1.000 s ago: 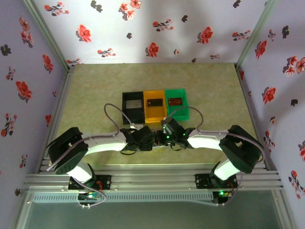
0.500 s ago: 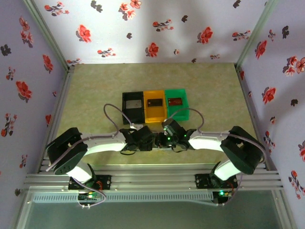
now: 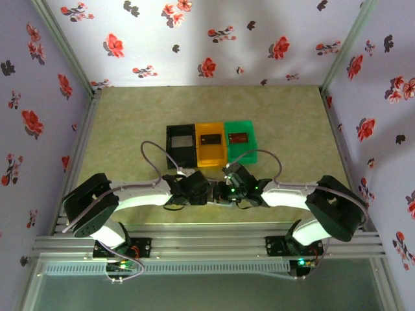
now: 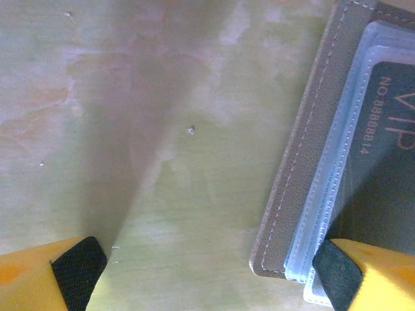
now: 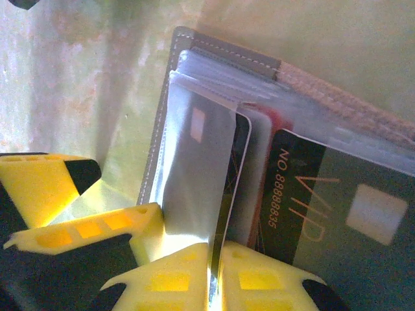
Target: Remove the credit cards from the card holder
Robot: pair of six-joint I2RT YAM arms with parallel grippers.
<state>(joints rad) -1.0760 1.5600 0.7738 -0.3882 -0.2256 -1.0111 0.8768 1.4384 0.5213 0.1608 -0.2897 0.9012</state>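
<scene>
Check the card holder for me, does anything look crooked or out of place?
Yes. In the open card holder, a dark VIP card lies tilted across it, and a light grey card beside it sits at another angle, its edge pinched by the right gripper.

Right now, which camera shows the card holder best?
The right wrist view: the card holder lies open, its clear sleeves and cards close up. The left wrist view catches one stitched corner. In the top view, the left gripper and right gripper crowd over it.
</scene>
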